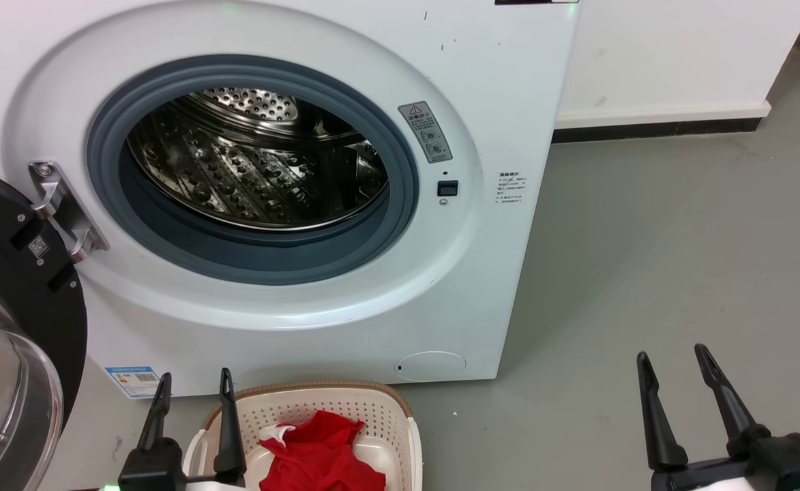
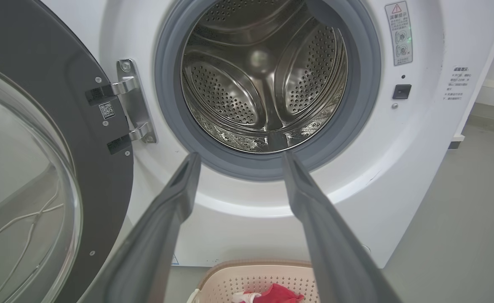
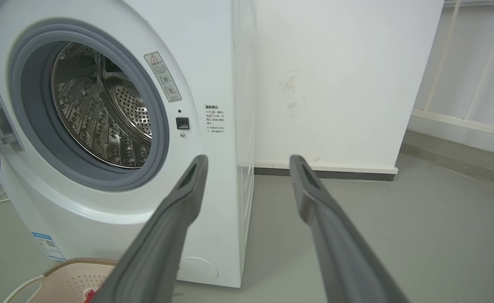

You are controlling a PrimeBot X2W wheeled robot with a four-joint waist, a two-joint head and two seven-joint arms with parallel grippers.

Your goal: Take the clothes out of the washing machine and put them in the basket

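**Item 1.** Large white front-loading washing machine, standing on a grey floor. Its black-framed glass door is swung fully open on the left. The shiny dimpled steel drum is bare metal wherever it can be seen. Its nearest low part is hidden behind the grey rubber rim.

**Item 2.** Small cream-white perforated plastic basket with a brown woven-look rim. It sits on the floor just in front of the machine, below the porthole.

**Item 3.** Bright red fabric clothes with white trim, bunched inside the basket and within its walls.

**Item 4.** Left pincer: fingers parted, holding nothing, at the basket's left edge and pointing toward the porthole.

**Item 5.** Right pincer: fingers spread wide, holding nothing, over bare floor well to the right of the basket.

**Status.** The transfer is judged complete or nearly so, with the red fabric in the basket and both pincers free. The only step left is to check the hidden lip of the drum for a stray garment.
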